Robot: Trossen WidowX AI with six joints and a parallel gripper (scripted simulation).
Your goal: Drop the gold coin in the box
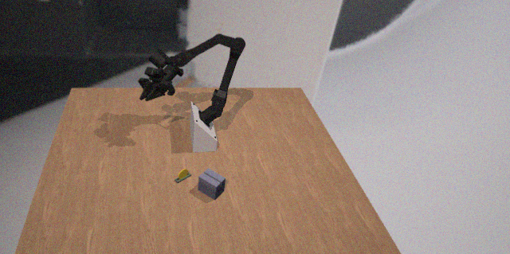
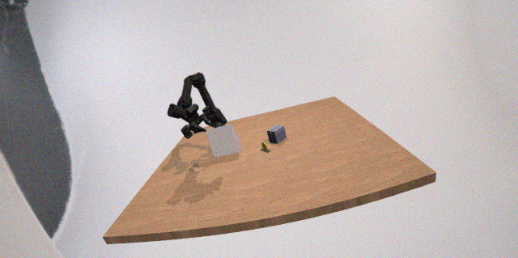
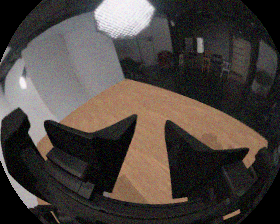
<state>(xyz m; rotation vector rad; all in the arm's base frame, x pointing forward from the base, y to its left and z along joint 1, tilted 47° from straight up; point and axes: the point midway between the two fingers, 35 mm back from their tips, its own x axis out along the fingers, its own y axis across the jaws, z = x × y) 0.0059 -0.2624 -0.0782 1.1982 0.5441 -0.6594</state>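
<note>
The gold coin [image 1: 183, 173] [image 2: 265, 145] stands on edge in the dark-green holder [image 1: 178, 181] [image 2: 266, 151], in front of the arm's base. The closed grey box [image 1: 210, 185] [image 2: 278, 134] sits close beside the holder, to its right in the top view. The slot shows as a thin dark line across its lid. My gripper [image 3: 151, 120] [image 1: 143, 98] is partly open and empty, with a gap between its fingertips. It is raised above the far left part of the table, well away from coin and box. The wrist view shows neither coin nor box.
The wooden table [image 1: 131, 214] [image 2: 344, 177] carries the arm's pale base block [image 1: 204, 140] [image 2: 224, 141], which stands behind the coin and box in the top view. The table's far edge lies near the raised gripper. The arm casts shadows on the table.
</note>
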